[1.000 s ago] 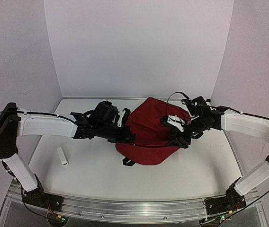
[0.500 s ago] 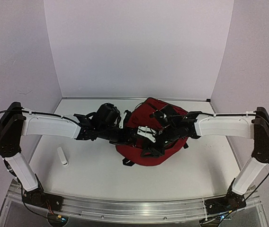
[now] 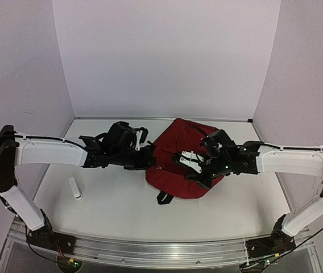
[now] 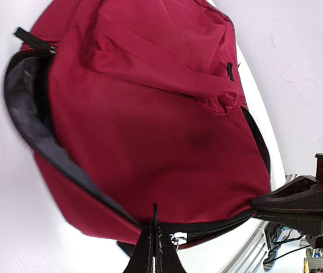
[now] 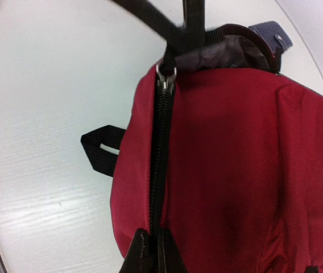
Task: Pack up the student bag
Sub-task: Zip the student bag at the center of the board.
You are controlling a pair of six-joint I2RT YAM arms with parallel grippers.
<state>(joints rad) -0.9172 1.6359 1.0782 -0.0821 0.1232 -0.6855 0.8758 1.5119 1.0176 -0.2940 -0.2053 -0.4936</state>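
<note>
— Whereabouts on the table [image 3: 116, 210]?

— Mid-table for the student bag [image 3: 178, 151], nearer the far edge than the near one, lying flat. Dark red soft fabric with black zip trim [image 5: 160, 142] and a black strap loop [image 3: 162, 198] poking out toward the near edge.

— Zipped up or not?

— Gaping at one end, with grey lining [image 4: 28, 108] on show in the left wrist view. A metal zip pull [image 4: 177, 239] on the black-trimmed edge.

— And the hands?

— Both closed. At the bag's left side, the left gripper [image 4: 154, 242], pinched tight on that black-trimmed edge, just beside the pull. Further along the same seam, the right gripper [image 5: 152, 250], jaws together on the zip line.

— Room to move?

— Bare tabletop between bag and near edge. More toward the left edge, with a small white tube [image 3: 75, 188] there, well apart from the bag, and a dark blue case close to the bag's open end. Tighter at the far edge, with the wall [image 3: 161, 57] close behind. Arms reaching in from both sides over the middle.
</note>
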